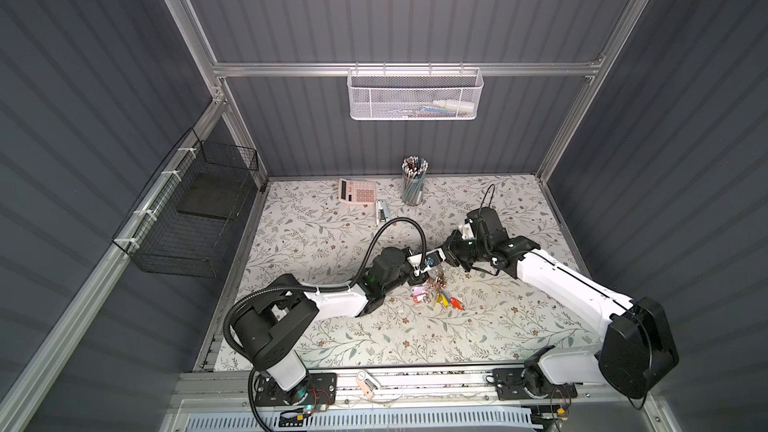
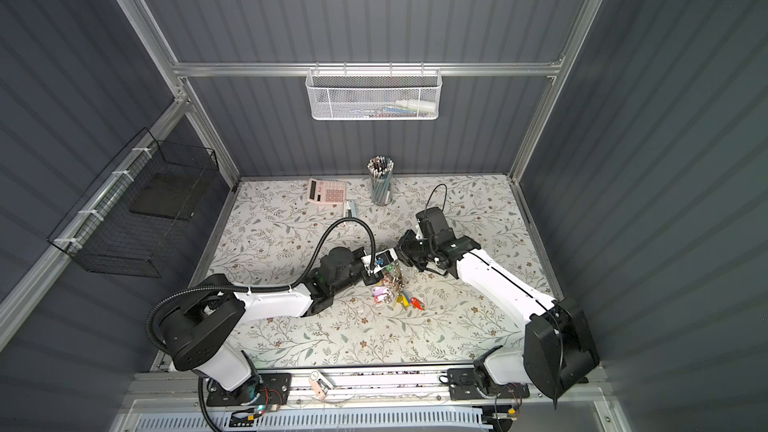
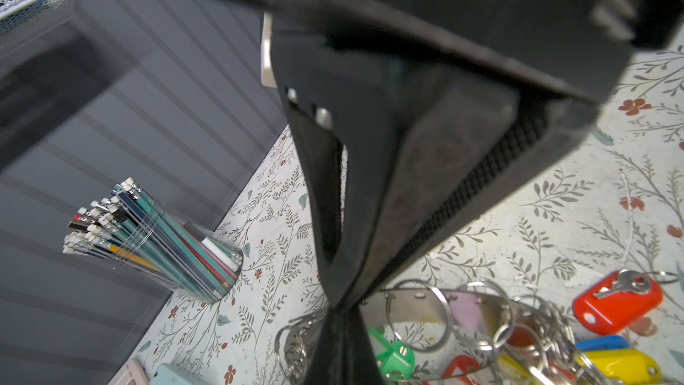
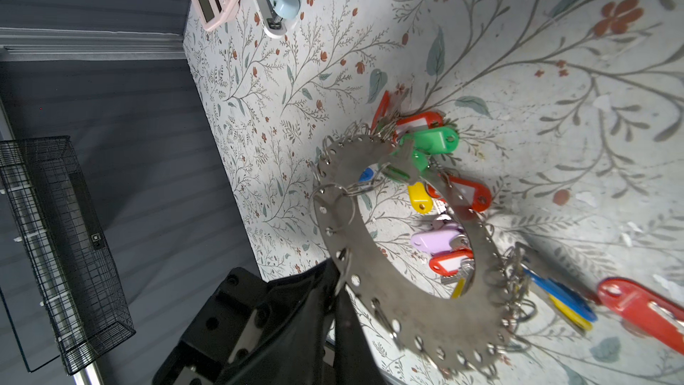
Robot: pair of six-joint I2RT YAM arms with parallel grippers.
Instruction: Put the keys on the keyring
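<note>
"Top views, both: the tabletop [image 1: 395, 347] takes up most of the cell floor, and my two arms meet over its middle," I say. "The calculator [image 1: 357, 192], pencil cup [image 1: 412, 193] and stapler [image 1: 381, 213] sit along the far edge, well apart from the work."

"Where's the keyring?"

"Between the tools. The left tool [image 1: 417, 281] reaches in from the left edge side and the right tool [image 1: 442, 263] from the far right, with their tips near each other. The keyring [image 4: 418, 309] is off the tabletop and tilted. In the right wrist view, black fingers [image 4: 303, 298] bite its rim. The left tool is pressed together, and I read it as pinching that rim. The right tool is closed too."

"And the keys?"

"Most of the keys [image 4: 436, 240] hang from the rim on their split rings, and the tags seem to reach down to the tabletop. One red-tagged key [image 4: 640, 309] lies flat and looks unattached. It's just beside the bunch on the near-edge side, its long axis slanting toward the near right corner. Both tools are about equally close to it. Neither arm looks clearly free, so I'd wait to send one."

"Anything in the way?"

"Only the hanging bunch, right beside that key."
</note>
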